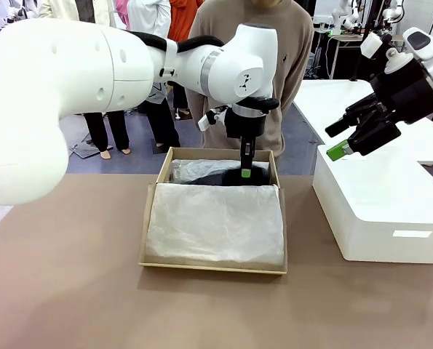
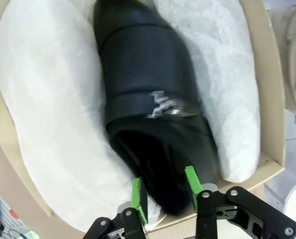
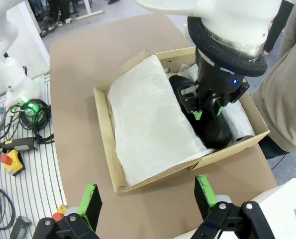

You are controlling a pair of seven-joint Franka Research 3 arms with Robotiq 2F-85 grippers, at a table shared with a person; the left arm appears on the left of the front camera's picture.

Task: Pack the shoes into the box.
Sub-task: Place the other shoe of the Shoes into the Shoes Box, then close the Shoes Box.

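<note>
left gripper (image 2: pixel 163 191) is down in the upper end of the box (image 1: pixel 212 267), centre of the front view, pads opening around the heel end of one black shoe (image 2: pixel 148 89). The shoe lies in the box on the white tissue paper (image 1: pixel 216 225). right gripper (image 3: pixel 148 196) is spread wide with nothing in it, upper right of the front view, above the white box (image 1: pixel 376 211).

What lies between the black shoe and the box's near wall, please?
White tissue paper covers the stretch from shoe to box's near wall, as the front view shows.
</note>
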